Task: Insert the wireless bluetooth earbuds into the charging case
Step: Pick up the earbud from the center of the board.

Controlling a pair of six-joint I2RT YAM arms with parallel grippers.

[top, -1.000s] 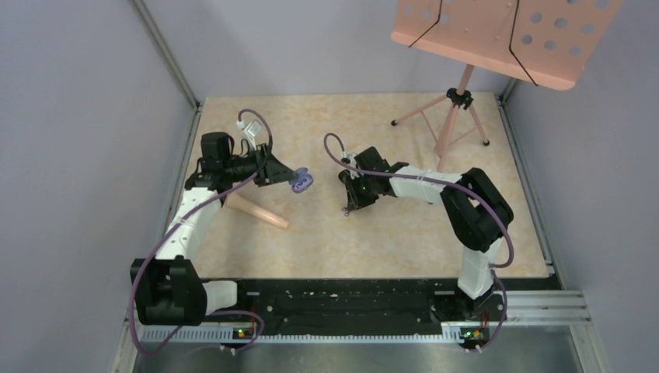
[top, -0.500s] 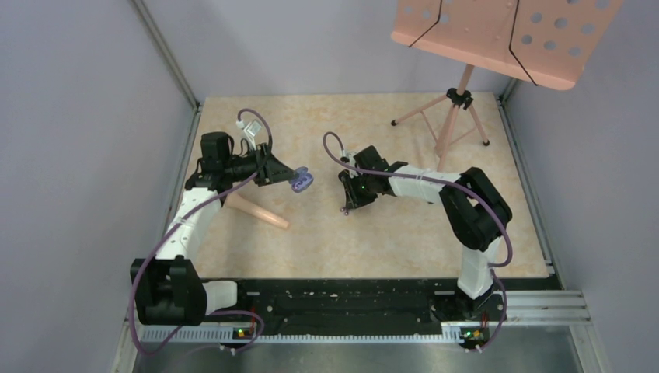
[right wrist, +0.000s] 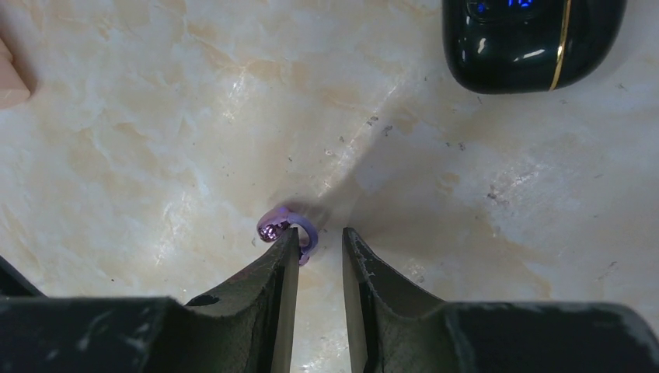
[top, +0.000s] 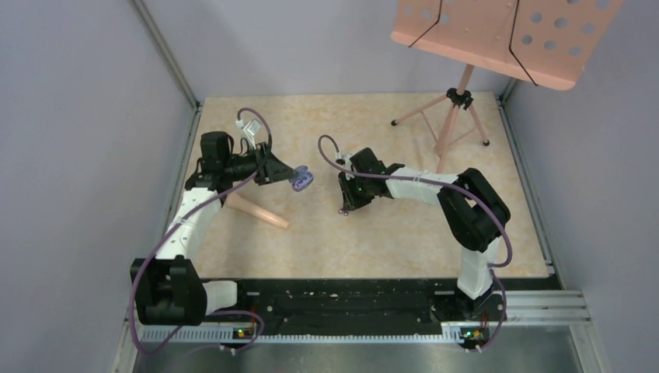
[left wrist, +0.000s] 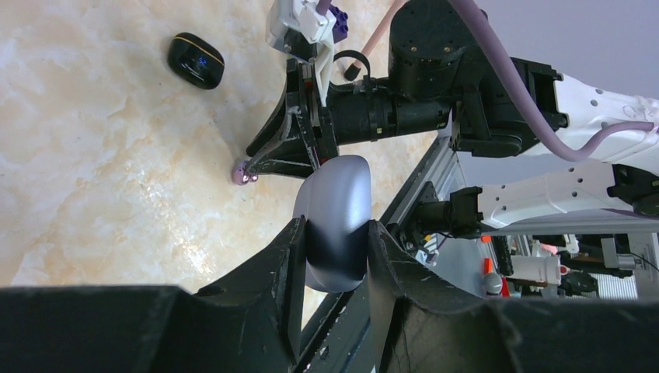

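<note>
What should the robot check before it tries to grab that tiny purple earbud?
1. Left gripper shut on the lavender case: ok.
2. Purple earbud between the right gripper fingers: not ok; it sits at the tip of one finger, outside the gap.
3. Right jaws wide enough to take it: cannot tell; the gap is narrow.
4. Lavender case lid open: cannot tell.
5. Black case well apart from the bud: ok.
</note>
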